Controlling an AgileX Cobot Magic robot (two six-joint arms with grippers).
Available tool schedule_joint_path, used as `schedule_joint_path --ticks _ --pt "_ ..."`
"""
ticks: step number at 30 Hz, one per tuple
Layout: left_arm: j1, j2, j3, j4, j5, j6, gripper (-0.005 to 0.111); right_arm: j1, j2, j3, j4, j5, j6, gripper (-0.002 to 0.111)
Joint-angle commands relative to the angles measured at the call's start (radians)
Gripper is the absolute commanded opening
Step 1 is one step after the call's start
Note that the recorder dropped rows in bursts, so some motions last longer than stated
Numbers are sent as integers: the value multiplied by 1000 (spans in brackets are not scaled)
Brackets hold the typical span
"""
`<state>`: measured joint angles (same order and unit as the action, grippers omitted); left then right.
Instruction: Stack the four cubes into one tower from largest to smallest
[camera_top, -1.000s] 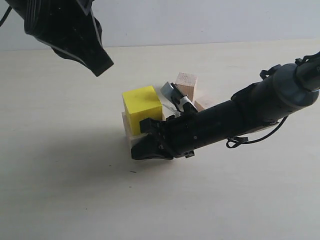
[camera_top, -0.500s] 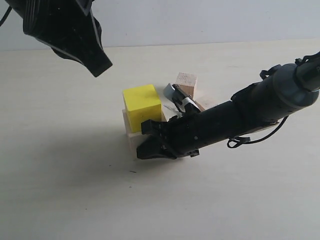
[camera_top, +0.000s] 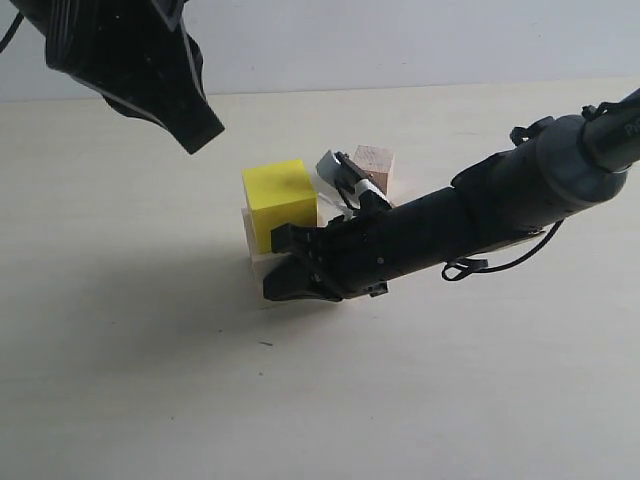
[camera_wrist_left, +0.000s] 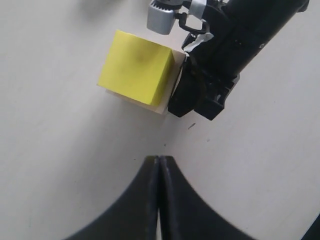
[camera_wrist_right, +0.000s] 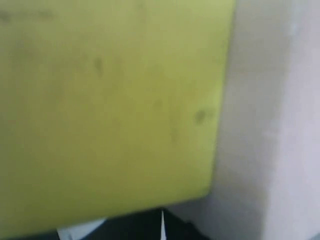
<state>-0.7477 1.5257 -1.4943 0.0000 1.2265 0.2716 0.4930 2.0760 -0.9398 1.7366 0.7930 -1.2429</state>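
A bright yellow cube (camera_top: 280, 198) rests on the pale whitish cube (camera_top: 256, 262), slightly askew. My right gripper (camera_top: 281, 266) is shut with nothing held, and its tips press against the side of this two-cube stack. In the right wrist view the yellow cube (camera_wrist_right: 110, 110) fills the frame just ahead of the shut right gripper (camera_wrist_right: 161, 222). One tan cube (camera_top: 376, 165) stands on the table behind the right arm; the other tan cube is hidden. My left gripper (camera_top: 195, 125) hangs high at the upper left, shut and empty. It (camera_wrist_left: 159, 160) looks down on the yellow cube (camera_wrist_left: 135, 67) and the pale cube's edge (camera_wrist_left: 161, 107).
The right arm (camera_top: 480, 215) lies low across the table from the right, covering the ground between the stack and the tan cube. A grey-and-white fitting (camera_top: 340, 172) on its wrist sticks up beside the yellow cube.
The right gripper has slid back against the stack, nudging the yellow and pale cubes slightly back. The arm now covers the second tan cube. The left arm has held still.
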Motion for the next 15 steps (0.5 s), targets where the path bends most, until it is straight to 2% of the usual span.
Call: schedule_joint_path --ticks 1,7,15 --pt "2 -18 2 0 -5 4 1 1 -3 -7 8 4 -2 0" --pt "2 -18 2 -5 -5 -25 1 1 -5 23 8 40 -5 0" --pt "2 -25 30 -23 -5 -71 1 1 -80 179 8 29 -106 0"
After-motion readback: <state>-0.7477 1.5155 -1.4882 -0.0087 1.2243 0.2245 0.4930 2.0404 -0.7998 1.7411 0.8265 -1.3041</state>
